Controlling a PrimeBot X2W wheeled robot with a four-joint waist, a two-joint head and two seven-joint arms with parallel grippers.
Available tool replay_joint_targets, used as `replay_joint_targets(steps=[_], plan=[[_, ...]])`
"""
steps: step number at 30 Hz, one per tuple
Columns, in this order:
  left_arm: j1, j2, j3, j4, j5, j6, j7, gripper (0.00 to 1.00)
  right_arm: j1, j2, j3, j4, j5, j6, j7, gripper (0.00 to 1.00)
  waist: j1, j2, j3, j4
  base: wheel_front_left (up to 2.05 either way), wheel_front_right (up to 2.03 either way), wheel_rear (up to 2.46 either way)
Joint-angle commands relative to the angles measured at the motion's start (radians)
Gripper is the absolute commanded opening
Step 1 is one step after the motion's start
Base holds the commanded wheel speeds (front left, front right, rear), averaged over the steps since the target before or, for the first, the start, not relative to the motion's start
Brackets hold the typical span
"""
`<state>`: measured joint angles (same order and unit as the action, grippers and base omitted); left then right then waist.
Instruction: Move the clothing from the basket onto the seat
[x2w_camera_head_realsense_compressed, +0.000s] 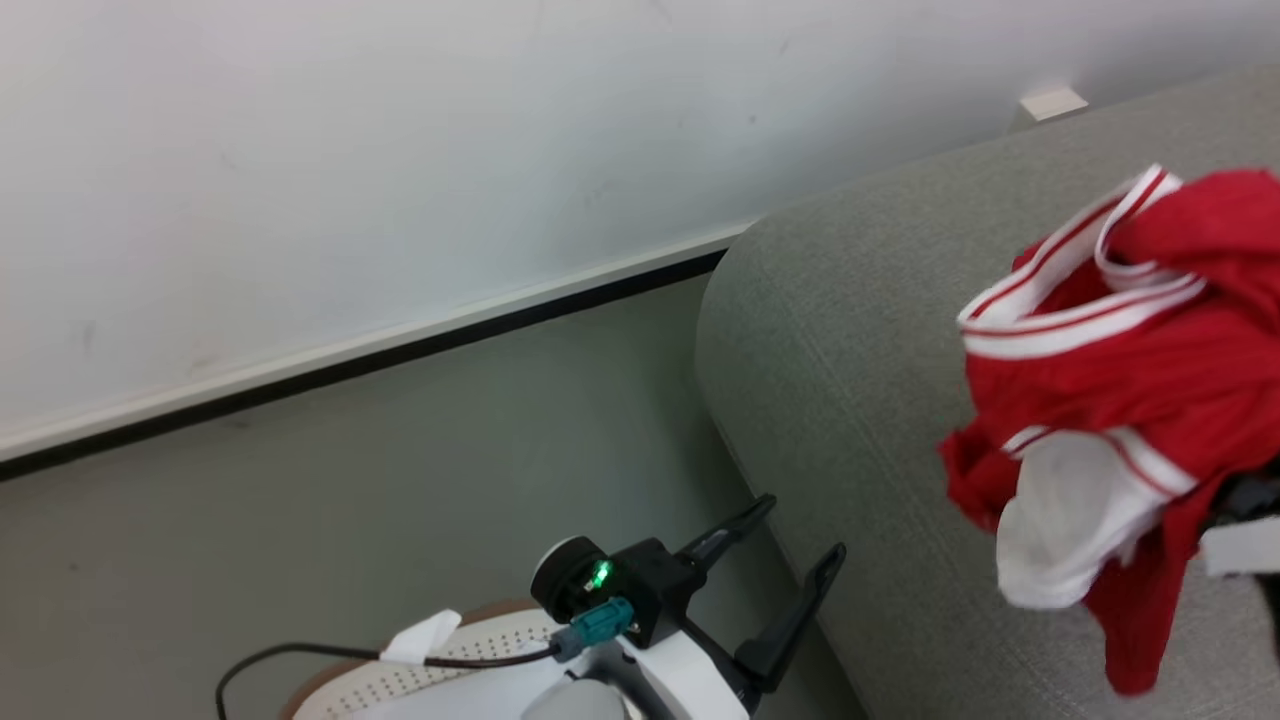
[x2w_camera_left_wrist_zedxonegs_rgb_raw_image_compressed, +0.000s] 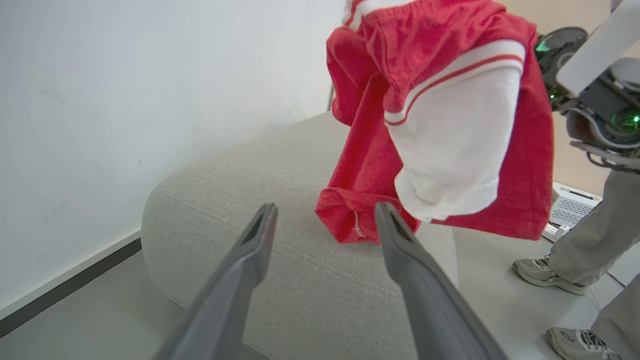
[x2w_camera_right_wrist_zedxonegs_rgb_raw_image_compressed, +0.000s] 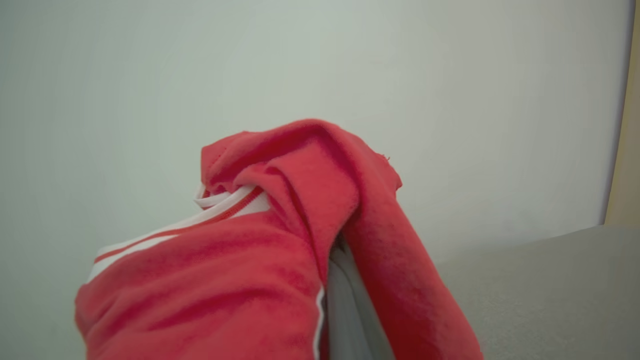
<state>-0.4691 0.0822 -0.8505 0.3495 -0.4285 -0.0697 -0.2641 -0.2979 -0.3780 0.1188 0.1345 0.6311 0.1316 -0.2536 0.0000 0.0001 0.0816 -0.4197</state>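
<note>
We see a plain white wall (x2w_camera_head_realsense_compressed: 400, 150) and a smooth grey floor (x2w_camera_head_realsense_compressed: 400, 500). A white strip (x2w_camera_head_realsense_compressed: 400, 345) with a dark line under it runs where they meet. A small pale block (x2w_camera_head_realsense_compressed: 1052, 102) sits by the wall. Off to one side a person stands in grey trousers (x2w_camera_left_wrist_zedxonegs_rgb_raw_image_compressed: 585, 240) and pale shoes (x2w_camera_left_wrist_zedxonegs_rgb_raw_image_compressed: 545, 272). Behind that foot is a white box (x2w_camera_left_wrist_zedxonegs_rgb_raw_image_compressed: 570, 207), maybe a machine.
</note>
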Motion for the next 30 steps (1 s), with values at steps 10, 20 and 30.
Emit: replay_joint_targets(steps=[10,20,30], plan=[[-0.118,0.03,0.01,0.002,0.056,-0.005,0.009,1.0,-0.317,-0.239,-0.042,0.061,0.132,-0.002,0.058,0.0,0.0,-0.0001,0.25,0.119,0.0,0.0,0.0],[-0.197,0.047,0.017,-0.013,0.078,0.003,0.023,1.0,-0.561,-0.436,-0.101,0.273,0.128,-0.002,0.055,0.0,0.0,-0.0001,0.468,0.257,0.0,0.0,0.0],[-0.223,0.044,0.027,-0.011,0.078,0.017,0.012,1.0,-0.628,-0.462,0.016,0.677,0.005,-0.002,0.09,0.0,0.0,-0.0001,0.564,0.321,0.0,0.0,0.0]])
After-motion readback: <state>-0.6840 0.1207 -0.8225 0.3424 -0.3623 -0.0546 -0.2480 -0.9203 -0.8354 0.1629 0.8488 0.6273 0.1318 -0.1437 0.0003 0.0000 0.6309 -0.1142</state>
